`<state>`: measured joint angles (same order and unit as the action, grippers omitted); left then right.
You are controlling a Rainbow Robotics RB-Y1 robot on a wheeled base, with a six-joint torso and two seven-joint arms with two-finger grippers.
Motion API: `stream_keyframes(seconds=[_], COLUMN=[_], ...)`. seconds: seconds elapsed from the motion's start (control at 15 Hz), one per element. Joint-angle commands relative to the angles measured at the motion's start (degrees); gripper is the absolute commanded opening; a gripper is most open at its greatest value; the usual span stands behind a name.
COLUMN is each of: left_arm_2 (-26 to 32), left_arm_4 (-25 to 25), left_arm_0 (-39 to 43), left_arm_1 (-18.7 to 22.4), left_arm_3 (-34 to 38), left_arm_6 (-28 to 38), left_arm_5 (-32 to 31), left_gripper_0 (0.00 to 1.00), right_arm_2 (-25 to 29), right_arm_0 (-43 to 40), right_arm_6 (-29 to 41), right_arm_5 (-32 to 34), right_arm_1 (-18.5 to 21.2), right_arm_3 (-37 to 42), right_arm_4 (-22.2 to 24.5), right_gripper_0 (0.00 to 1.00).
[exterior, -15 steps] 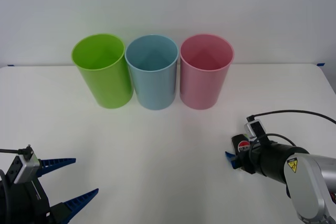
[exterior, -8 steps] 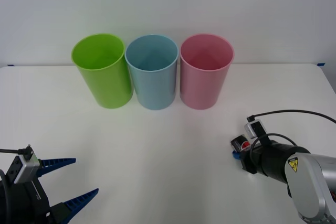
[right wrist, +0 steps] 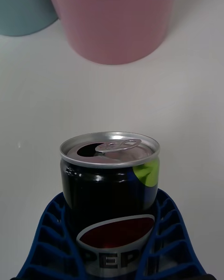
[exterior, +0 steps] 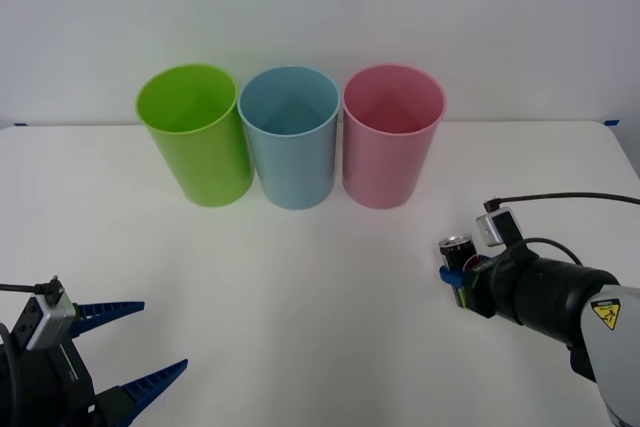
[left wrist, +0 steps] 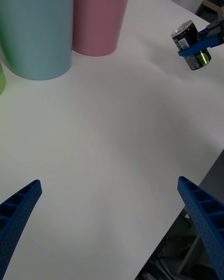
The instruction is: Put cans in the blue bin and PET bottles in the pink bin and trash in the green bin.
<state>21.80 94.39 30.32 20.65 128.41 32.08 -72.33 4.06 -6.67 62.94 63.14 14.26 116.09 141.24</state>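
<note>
Pepsi can [right wrist: 110,186]: tilted, opened, clamped between right gripper's [exterior: 452,278] blue fingers, above bare white table [exterior: 300,287], right of centre. Pink bin [exterior: 392,135], blue bin [exterior: 290,137], green bin [exterior: 194,133]: touching row along far edge. Left gripper [exterior: 125,345]: spread wide, near-left corner.

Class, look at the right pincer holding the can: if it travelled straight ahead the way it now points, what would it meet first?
Most likely the table top: in the wrist view it lies directly beyond the can held in the right pincer, with the pink bin farther off. Depth is uncertain.
</note>
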Motion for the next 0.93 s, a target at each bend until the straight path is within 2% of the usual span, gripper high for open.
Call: stream_keyframes(seconds=[0.07,0.4,0.53,0.73,0.93], left_arm_2=[0.0,0.0,0.0,0.0,0.0], left_arm_4=[0.0,0.0,0.0,0.0,0.0], left_arm_0=[0.0,0.0,0.0,0.0,0.0], left_arm_1=[0.0,0.0,0.0,0.0,0.0], left_arm_3=[0.0,0.0,0.0,0.0,0.0], left_arm_6=[0.0,0.0,0.0,0.0,0.0], left_arm_5=[0.0,0.0,0.0,0.0,0.0], left_gripper_0=[1.0,1.0,1.0,1.0,1.0], right_arm_2=[2.44,11.41,16.33,21.25,21.42], right_arm_0=[-3.35,-10.65,-11.18,-11.18,-8.8], right_arm_6=[-2.56,-17.5,-23.48,-28.4,-29.63], right_arm_5=[-0.03,0.49,3.92,7.0,7.0], right_arm_1=[3.14,6.92,7.01,7.1,7.1], right_arm_3=[5.11,7.92,7.83,7.31,7.66], right_arm_4=[-11.33,-38.4,-48.95,-60.99,-67.85], right_gripper_0=[0.0,0.0,0.0,0.0,0.0])
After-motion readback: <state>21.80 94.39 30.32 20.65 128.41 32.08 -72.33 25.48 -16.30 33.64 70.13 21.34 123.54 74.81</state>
